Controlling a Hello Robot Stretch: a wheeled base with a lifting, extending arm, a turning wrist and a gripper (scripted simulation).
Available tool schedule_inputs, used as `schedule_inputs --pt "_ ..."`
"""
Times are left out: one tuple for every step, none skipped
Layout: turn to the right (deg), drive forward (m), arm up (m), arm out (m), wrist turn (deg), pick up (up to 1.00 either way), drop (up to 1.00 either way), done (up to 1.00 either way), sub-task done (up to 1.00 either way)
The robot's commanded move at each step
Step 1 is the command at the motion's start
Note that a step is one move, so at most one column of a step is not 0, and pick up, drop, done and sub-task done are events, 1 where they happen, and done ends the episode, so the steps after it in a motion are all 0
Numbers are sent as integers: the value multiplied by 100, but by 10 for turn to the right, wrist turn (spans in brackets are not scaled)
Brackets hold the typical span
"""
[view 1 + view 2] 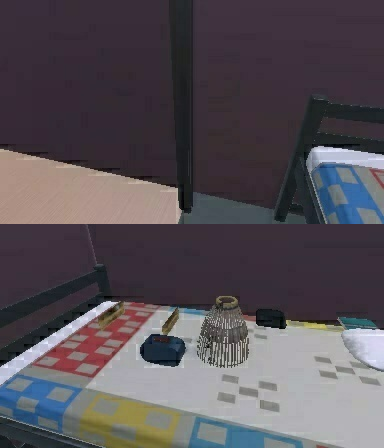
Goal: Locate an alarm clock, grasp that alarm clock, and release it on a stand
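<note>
Claw state: I cannot tell.

Alarm clock: unconfirmed. 2 candidates lie on the quilted bed (300,374): a squat dark blue lump (161,349) and a small black block (270,318), with a wire basket (224,332) standing between them.

Risks: I take the wrong lump for the clock, or my reach to the far block brushes the basket. The soft quilt may let things tip.

Room: purple wall (90,70), dark post (183,100), grey floor (60,190), dark bed frame (318,125).

Robot body: none in view
</note>
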Motion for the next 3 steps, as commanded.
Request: schedule_inputs --pt "0 0 50 0 0 0 0 0 0" --pt "0 0 38 0 0 0 0 0 0" --pt "0 0 0 46 0 0 0 0 0"
